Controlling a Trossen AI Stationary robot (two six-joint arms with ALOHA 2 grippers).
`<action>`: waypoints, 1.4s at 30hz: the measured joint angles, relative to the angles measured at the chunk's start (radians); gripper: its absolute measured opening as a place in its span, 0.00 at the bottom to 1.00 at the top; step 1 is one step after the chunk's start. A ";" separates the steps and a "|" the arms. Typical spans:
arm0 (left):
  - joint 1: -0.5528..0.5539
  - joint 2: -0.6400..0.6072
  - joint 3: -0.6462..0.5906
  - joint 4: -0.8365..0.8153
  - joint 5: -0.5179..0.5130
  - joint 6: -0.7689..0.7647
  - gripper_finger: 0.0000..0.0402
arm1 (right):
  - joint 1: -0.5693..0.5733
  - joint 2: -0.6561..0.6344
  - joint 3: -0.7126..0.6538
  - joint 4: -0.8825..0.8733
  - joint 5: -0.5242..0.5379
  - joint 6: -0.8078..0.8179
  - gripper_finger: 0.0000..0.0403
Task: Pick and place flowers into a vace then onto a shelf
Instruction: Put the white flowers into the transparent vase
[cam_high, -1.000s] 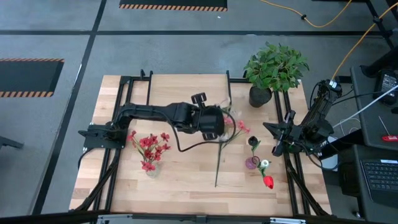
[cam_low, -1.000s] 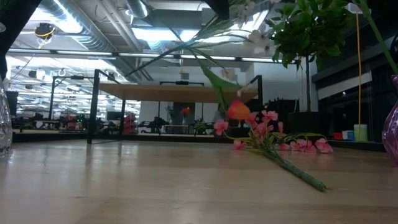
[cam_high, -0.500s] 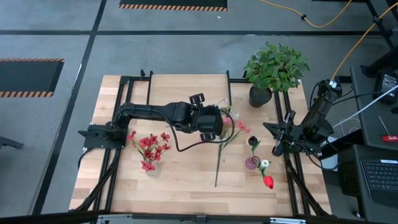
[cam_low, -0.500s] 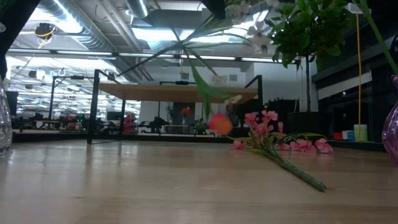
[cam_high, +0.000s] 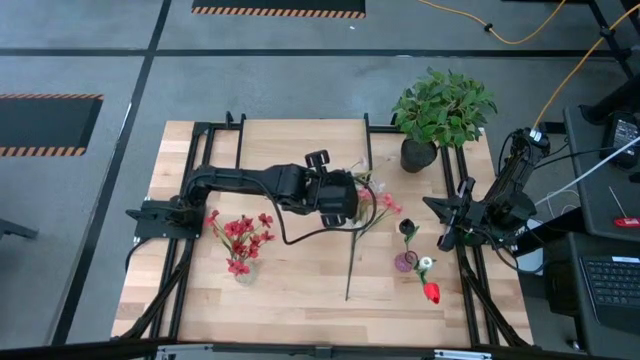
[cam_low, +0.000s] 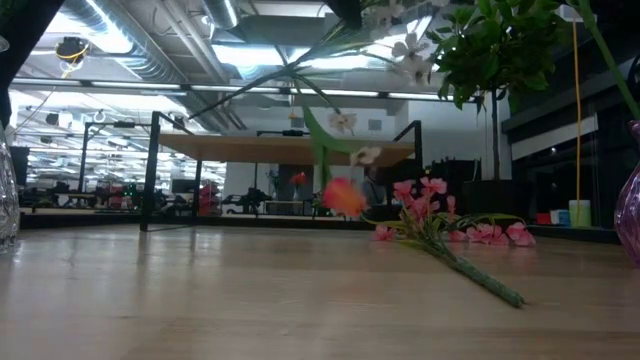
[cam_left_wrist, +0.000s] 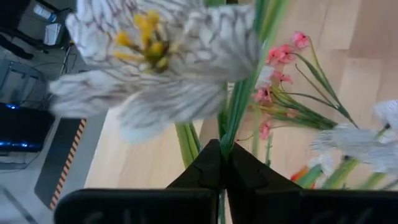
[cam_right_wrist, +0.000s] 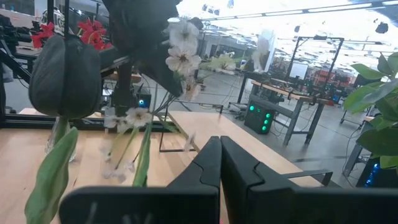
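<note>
- The wooden table (cam_high: 300, 290) carried everything, with the bushy potted plant (cam_high: 440, 112) at its far right corner.
- The shelf (cam_low: 280, 148), a light board on a thin black frame, stood at the far side of the table in the low view.
- The left arm reached across the middle of the table; the left gripper (cam_left_wrist: 222, 167) was clamped on a bunch of flowers (cam_left_wrist: 239, 112), green stems with white blooms, raised above the tabletop.
- The right arm waited at the table's right edge; the right gripper (cam_right_wrist: 220, 163) was closed with nothing between its fingers.
- A pink-flowered stem (cam_high: 352, 262) lay flat on the table just right of the left gripper.
- Red flowers (cam_high: 240, 238) stood in a clear vase near the left side.
- A small purple vase (cam_high: 406, 262) with a dark bloom stood toward the right, a red bloom (cam_high: 431, 292) leaning out of it.
</note>
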 joint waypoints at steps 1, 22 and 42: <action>0.000 -0.004 0.000 0.001 0.001 0.000 0.01 | 0.000 0.000 0.000 0.000 0.000 0.001 0.01; 0.000 -0.031 -0.042 0.000 0.192 -0.010 0.01 | 0.000 0.000 0.000 -0.008 0.000 0.002 0.01; 0.048 0.031 -0.044 -0.004 0.292 -0.009 0.01 | 0.000 0.000 0.000 -0.009 0.000 0.002 0.01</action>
